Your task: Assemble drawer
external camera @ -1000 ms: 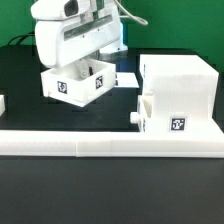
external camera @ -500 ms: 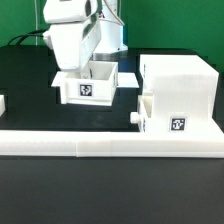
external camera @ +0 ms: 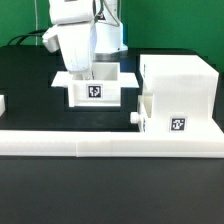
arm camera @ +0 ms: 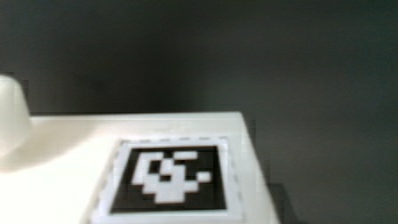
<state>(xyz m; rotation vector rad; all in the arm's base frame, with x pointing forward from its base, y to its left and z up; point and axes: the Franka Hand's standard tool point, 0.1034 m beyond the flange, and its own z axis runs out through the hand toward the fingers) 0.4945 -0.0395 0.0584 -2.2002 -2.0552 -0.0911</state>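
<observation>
A small white open-topped drawer box (external camera: 122, 90) with a black-and-white tag on its front is held above the black table at the middle of the exterior view. My gripper (external camera: 80, 70) comes down on the box's wall at the exterior view's left and is shut on it. A larger white drawer housing (external camera: 180, 80) with a tag and a small round knob (external camera: 134, 116) stands just to the exterior view's right of the box. The wrist view shows a tagged white surface (arm camera: 169, 175) close up; my fingertips do not show there.
A long low white rail (external camera: 100, 143) runs across the front of the table. A small white part (external camera: 2, 103) lies at the exterior view's left edge. Cables hang behind the arm.
The drawer box has turned from skewed to square with the rail and has moved toward the exterior view's right, closer to the housing, with my gripper on it.
</observation>
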